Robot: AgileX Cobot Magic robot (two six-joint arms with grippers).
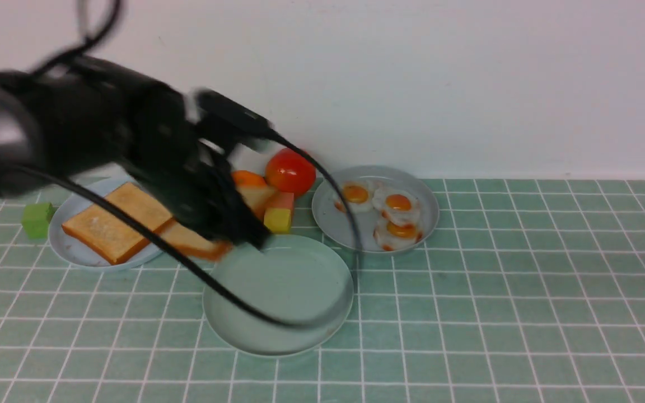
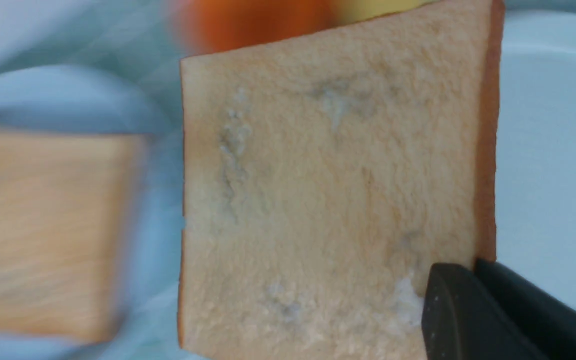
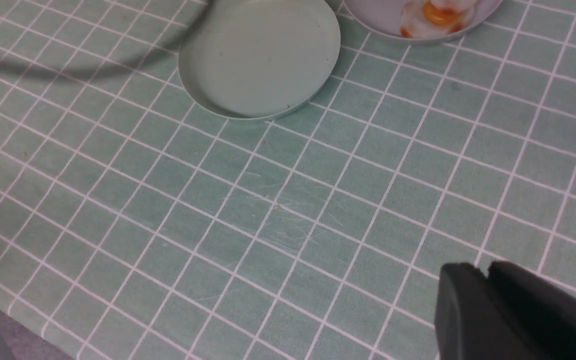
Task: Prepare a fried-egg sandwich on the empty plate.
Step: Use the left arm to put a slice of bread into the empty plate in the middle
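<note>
Two toast slices are in play. The spare slice lies on the blue plate near the far left corner of the table. The held slice is clenched at one crust corner by the left pincer, roughly level. It hangs over the gap between the blue plate and the green plate. The green plate sits bare, left of the table's middle, toward the far edge.

Procedure for the placing step:
1. Carry the held slice across until it is over the middle of the green plate, not its rim.
2. Lower with the slice level. A corner grip probably lets the free side sag, so expect that side to land first.
3. Release only once the whole face rests inside the rim.
4. Lift straight up to avoid dragging the slice.

Eggs wait on the grey plate just beside the green plate. The right pincer looks drawn shut on nothing, above the bare table nearer the near edge than the green plate.
</note>
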